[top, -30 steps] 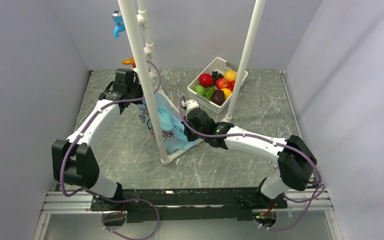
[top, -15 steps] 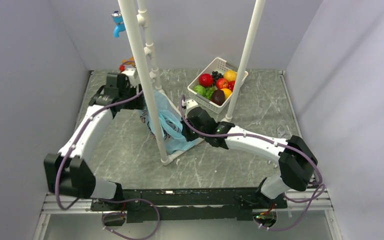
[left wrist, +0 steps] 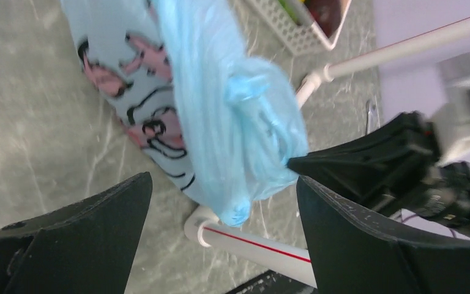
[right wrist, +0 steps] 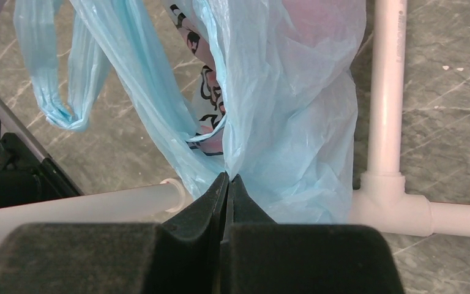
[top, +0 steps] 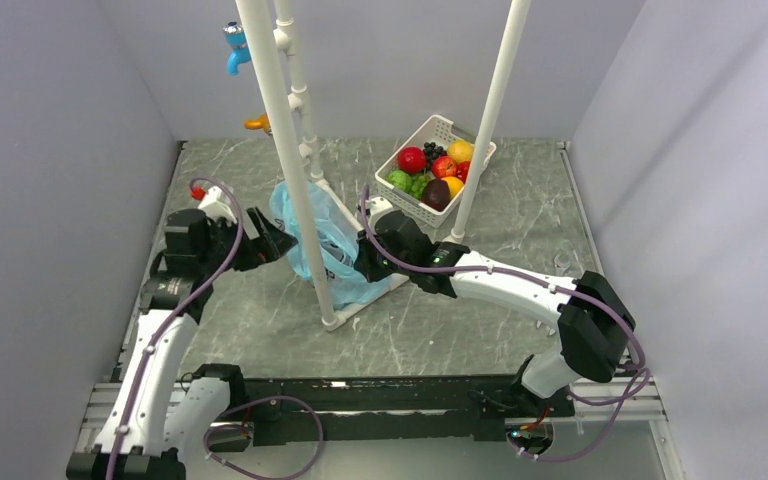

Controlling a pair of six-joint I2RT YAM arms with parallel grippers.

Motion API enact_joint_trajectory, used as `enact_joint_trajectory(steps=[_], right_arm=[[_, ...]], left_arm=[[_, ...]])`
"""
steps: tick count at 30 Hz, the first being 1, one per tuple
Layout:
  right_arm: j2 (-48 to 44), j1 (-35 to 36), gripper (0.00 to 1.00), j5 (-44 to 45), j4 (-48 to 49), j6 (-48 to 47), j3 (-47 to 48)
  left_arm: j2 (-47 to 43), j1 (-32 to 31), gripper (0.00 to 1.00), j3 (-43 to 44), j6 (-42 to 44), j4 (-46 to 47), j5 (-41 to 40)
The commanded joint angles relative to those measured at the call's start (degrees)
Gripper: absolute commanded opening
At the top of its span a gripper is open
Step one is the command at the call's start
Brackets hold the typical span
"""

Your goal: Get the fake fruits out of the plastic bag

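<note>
A white pipe frame (top: 295, 190) stood on the grey marbled table (top: 260, 310). In the overhead view 1 of its leaning posts crossed in front of the plastic bag (top: 342, 262), splitting it into 2 blue patches. Another post (top: 488, 110) rose just beside the white slotted basket (top: 438, 123) at the back of the table. In that basket lay the fake fruits (top: 411, 159) - red and orange balls - packed against green fruits (top: 398, 179) and a dark one (top: 436, 192). High on the frame sat a blue tap-shaped toy (top: 234, 45), with an orange piece (top: 256, 123) lower down.

The bag was at mid-table between the 2 arms, its bunched end just above the frame's base pipe (left wrist: 251, 245). The left gripper (left wrist: 220, 180) was spread wide. Its 2 fingers (left wrist: 79, 239) stood on either side of the bag's dangling blue bunch (left wrist: 245, 135), touching nothing. The right gripper (right wrist: 227, 180) was closed tight, with a fold of the bag's thin film (right wrist: 281, 110) pinched between its tips. The left wrist camera also caught it, its black nose pressed against the plastic (left wrist: 367, 165).

Whether the bag held any fruit could not be told. A pink tint behind the film in the right wrist view might be the printed face or something inside. From above, the right gripper's tips (top: 364, 268) were lost against the bag, and the post hid the bag's middle.
</note>
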Motion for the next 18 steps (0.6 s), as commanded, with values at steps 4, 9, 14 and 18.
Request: enact_joint_trajectory(steps=[4,9,14,18], right_arm=[[-2.2,-0.13,0.0,-1.85,2.37,0.99,2.61],[-2.86,-0.15,0.0,-1.29,2.1,0.95,2.32],[-3.81,0.05,0.04,1.28,1.45,-2.45,1.55],[-3.2,0.81,0.32,17.42,-4.91,-10.68,5.97]], left_arm=[[-1.73,-0.84,0.9,-11.73,-10.98,11.4,6.72],[0.28,-1.16,0.61,-13.81,-12.01,15.1,7.93],[1.87,-1.19,0.08,-11.74,-9.28,14.46,7.61],[2.35,-1.19,0.0,-6.95,-4.72,8.62,5.39]])
